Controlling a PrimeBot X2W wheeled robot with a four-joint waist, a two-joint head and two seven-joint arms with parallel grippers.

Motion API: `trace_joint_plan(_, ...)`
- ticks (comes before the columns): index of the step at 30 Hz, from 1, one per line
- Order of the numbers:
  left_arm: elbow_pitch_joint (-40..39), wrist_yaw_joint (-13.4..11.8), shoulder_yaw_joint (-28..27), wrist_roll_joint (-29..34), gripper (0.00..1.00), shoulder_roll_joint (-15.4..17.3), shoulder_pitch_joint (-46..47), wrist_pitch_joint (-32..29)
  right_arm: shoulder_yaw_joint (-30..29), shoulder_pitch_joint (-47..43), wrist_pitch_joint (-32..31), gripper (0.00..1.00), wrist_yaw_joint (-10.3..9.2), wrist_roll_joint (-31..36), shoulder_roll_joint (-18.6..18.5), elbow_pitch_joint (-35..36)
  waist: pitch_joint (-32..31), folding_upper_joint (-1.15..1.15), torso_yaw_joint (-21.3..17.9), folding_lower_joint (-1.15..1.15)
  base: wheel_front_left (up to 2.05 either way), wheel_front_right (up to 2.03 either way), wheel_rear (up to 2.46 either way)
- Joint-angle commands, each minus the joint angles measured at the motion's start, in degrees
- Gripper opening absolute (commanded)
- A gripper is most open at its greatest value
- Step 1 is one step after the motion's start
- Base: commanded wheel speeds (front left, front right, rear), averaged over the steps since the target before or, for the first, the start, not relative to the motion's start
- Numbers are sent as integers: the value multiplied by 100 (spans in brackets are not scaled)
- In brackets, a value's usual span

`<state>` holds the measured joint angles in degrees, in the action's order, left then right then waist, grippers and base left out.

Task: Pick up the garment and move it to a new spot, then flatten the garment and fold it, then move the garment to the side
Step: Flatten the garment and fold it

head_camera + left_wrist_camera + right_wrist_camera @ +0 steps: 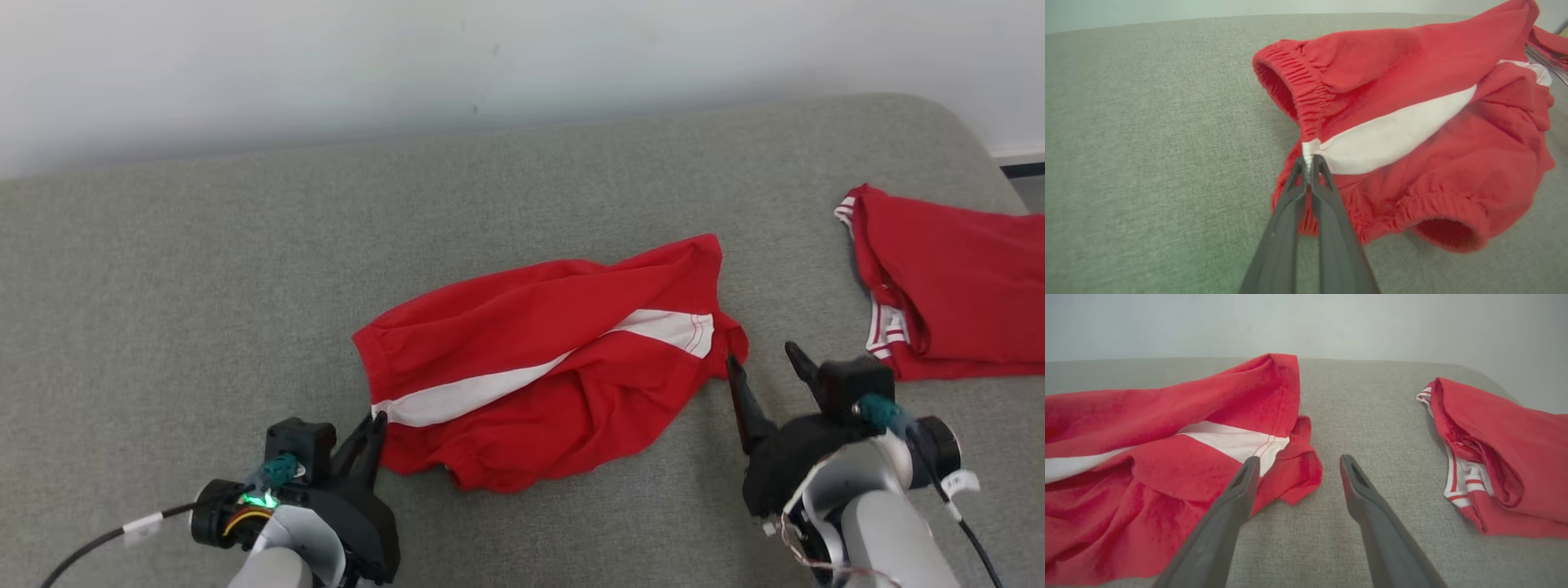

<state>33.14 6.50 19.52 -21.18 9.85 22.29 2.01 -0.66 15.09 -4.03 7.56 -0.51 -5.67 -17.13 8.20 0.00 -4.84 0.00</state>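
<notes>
Clamped between closed left gripper (1308, 163) fingertips: white-striped waistband edge of red shorts (531, 343), crumpled on grey cushion (204, 286) just ahead. Spread wide at hem corner, contact unclear: right gripper (1299, 458). Well right of those fingers, second red garment (1515, 457).

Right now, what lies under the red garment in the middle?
The red garment lies on the grey cushion, which shows all round it. Whatever is beneath the crumpled cloth is covered.

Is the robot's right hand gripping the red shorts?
No, the right hand stands open, fingers wide apart, near a corner of the red shorts.
</notes>
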Motion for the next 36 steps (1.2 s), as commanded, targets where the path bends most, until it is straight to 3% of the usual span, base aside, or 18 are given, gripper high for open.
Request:
trace_joint_plan(1,-64,-53,27,47,0,-25,-96,61,-31,154,-211,100,-13,-66,19,-36,181,0,128,0,0,0,0)
trace_joint_plan(7,-201,-134,140,83,0,-136,-69,153,-180,668,-1238,100,-13,-91,155,-177,505,0,323,0,0,0,0)
trace_joint_plan(15,-195,-156,173,66,0,-119,66,197,-158,949,-1643,100,-13,-152,262,-217,592,0,394,0,0,0,0)
trace_joint_plan(16,-190,-158,176,64,0,-113,76,205,-153,960,-1640,96,-13,-154,268,-219,592,0,393,0,0,0,0)
trace_joint_plan(17,-186,-154,181,63,0,-110,83,211,-148,962,-1628,81,-13,-163,274,-209,591,0,392,0,0,0,0)
trace_joint_plan(20,-178,-169,193,60,0,-104,90,216,-143,942,-1608,68,-13,-142,281,-183,583,0,386,0,0,0,0)
trace_joint_plan(26,-172,-186,205,4,0,-84,75,224,2,762,-1663,67,-13,-357,290,-95,554,0,353,0,0,0,0)
trace_joint_plan(27,-171,-184,208,-1,0,-78,77,222,20,752,-1680,52,-13,-372,289,-100,554,0,348,0,0,0,0)
trace_joint_plan(28,-174,-185,209,-7,0,-74,81,223,26,750,-1692,52,-13,-366,290,-106,558,0,345,0,0,0,0)
trace_joint_plan(31,-183,-199,216,-24,0,-66,107,233,-10,848,-1615,33,-13,-377,291,-133,575,0,340,0,0,0,0)
trace_joint_plan(34,-194,-205,235,-24,0,-67,135,272,-43,931,-1540,0,-13,-341,291,-195,580,0,354,0,0,0,0)
trace_joint_plan(36,-216,-211,239,-15,0,-73,136,349,-73,983,-1451,0,-13,-314,291,-208,567,0,369,0,0,0,0)
